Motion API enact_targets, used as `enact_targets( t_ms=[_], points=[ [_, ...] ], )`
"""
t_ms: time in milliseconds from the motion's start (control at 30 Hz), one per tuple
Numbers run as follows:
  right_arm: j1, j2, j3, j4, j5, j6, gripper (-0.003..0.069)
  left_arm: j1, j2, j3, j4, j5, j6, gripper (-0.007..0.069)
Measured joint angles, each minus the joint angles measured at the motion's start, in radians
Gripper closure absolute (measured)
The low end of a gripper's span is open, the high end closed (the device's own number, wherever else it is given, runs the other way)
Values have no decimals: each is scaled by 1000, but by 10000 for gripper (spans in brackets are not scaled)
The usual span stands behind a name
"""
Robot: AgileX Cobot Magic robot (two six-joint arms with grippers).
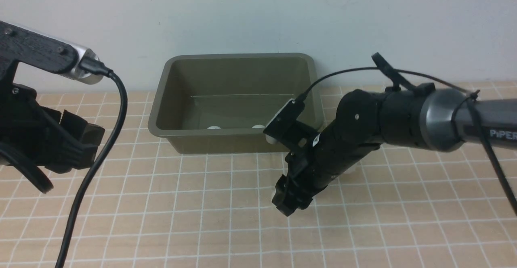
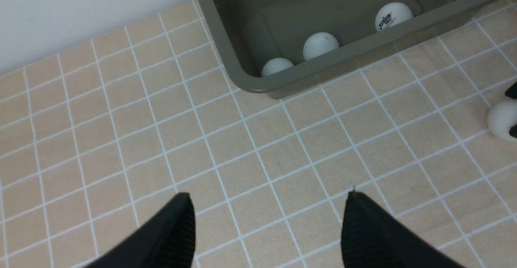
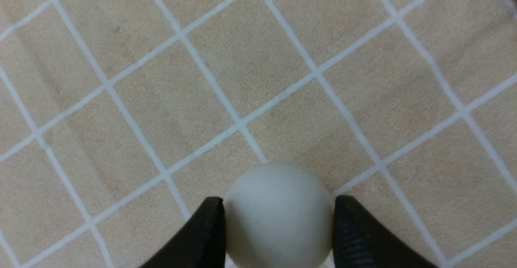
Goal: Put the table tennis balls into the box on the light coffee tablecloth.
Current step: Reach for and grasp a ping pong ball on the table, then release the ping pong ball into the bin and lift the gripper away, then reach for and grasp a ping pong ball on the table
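Note:
The olive-green box (image 1: 226, 143) stands at the back of the light coffee tablecloth (image 1: 202, 219). Three white table tennis balls (image 2: 277, 66) (image 2: 321, 45) (image 2: 393, 15) lie inside it along its near wall. Down on the cloth in front of the box's right end, my right gripper (image 1: 287, 203) holds another ball (image 3: 278, 215), with a fingertip pressed to each side of it. That ball (image 2: 502, 119) also shows at the edge of the left wrist view, but the arm hides it in the front view. My left gripper (image 2: 267, 195) hangs open above bare cloth at the left.
A pale wall runs directly behind the box. The left arm's black cable (image 1: 97, 159) hangs down to the cloth at the left. My right arm (image 1: 404, 114) reaches in from the right, crossing in front of the box's right corner.

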Motion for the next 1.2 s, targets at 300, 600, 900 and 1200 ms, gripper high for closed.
enact_targets(
  t_ms=[300,600,900,1200],
  points=[
    [-21,-98,-289,-78,67,39,346,0,0,0,1,2,0,221],
    [-91,61,-355,-81,-62,-10,346,0,0,0,2,7,0,221],
    [-91,87,-355,-79,-169,-8,107,0,0,0,2,12,0,221],
    [-195,-201,-355,-256,-8,251,146,0,0,0,2,26,0,221]
  ],
)
